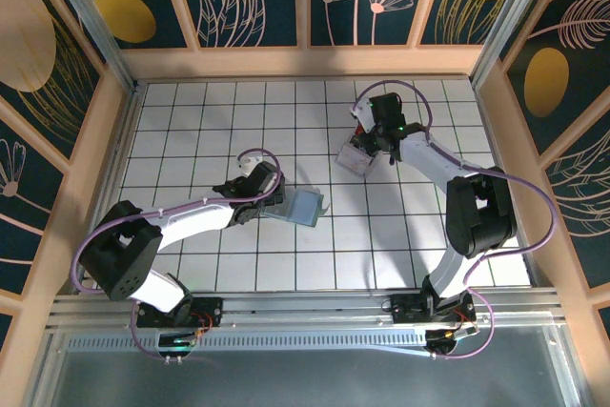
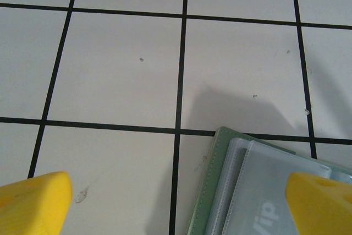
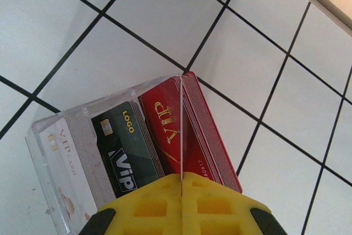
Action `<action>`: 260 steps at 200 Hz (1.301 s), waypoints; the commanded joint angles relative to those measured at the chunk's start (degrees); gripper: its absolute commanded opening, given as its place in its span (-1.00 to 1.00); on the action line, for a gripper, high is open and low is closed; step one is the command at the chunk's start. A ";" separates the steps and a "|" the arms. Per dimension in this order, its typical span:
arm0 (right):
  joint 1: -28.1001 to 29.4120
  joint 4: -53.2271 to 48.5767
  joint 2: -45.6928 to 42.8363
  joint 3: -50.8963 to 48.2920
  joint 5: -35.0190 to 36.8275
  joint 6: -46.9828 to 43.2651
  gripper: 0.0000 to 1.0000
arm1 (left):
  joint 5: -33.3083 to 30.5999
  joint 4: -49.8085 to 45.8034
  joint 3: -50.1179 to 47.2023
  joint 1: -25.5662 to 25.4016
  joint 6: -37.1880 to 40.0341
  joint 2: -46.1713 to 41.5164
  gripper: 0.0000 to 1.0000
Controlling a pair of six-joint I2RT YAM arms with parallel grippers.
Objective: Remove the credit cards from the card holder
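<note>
- Starting at the left: left gripper (image 1: pixel 276 199) spread wide open with nothing in it, hanging low over the tiled table (image 2: pixel 110 70). One yellow fingertip (image 2: pixel 33 202) over bare tile, the other over the wallet's edge. Probably lined up that way to come down on the near corner.
- Just right of it: wallet (image 1: pixel 305 205), lying flat on the tiles around the middle of the table. Touching nothing but the table, as far as can be told from above.
- Same wallet up close from the left wrist: greenish-grey cover edge with clear plastic sleeves fanned out on top, so lying open. One card (image 2: pixel 264 207) tucked in the top sleeve, greyish, "Vip" lettering showing through. Not out yet, so plenty of the job left by the look of it.
- Further right, toward the back: clear box (image 1: pixel 351 159) packed with stacks of cards standing on edge, white, dark green-black and red. Not the wallet, so not the target. Guessing a drop-off spot for pulled cards.
- Far right: right gripper (image 3: pixel 181 175) clamped fully shut, right above that box. Thin pale line running up from the seam between the fingers, maybe a single card pinched edge-on, but too thin to call either way.
- Well apart from the wallet, so plenty of room for the left side to work.
</note>
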 commanded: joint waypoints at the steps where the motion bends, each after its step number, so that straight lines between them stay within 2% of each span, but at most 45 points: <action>1: -0.47 -0.32 1.36 -0.22 -0.81 -0.77 -1.00 | -1.61 -2.01 1.55 0.27 -0.50 -0.85 0.98; 56: -0.43 -0.78 2.32 0.46 2.00 -1.07 -1.00 | -1.72 -2.26 1.70 0.33 -0.45 -0.76 0.97; 134: -0.47 -5.01 4.39 2.51 -5.15 0.20 -1.00 | -2.11 -2.35 1.86 0.28 -0.05 -0.67 0.98; 171: -0.57 -8.86 7.12 5.76 -5.32 -0.14 -1.00 | -2.26 -2.29 1.90 0.32 0.09 -0.68 0.98; 260: -1.68 -17.01 12.92 13.25 -12.35 0.96 -1.00 | -2.43 -2.25 2.24 0.35 0.19 -0.42 0.98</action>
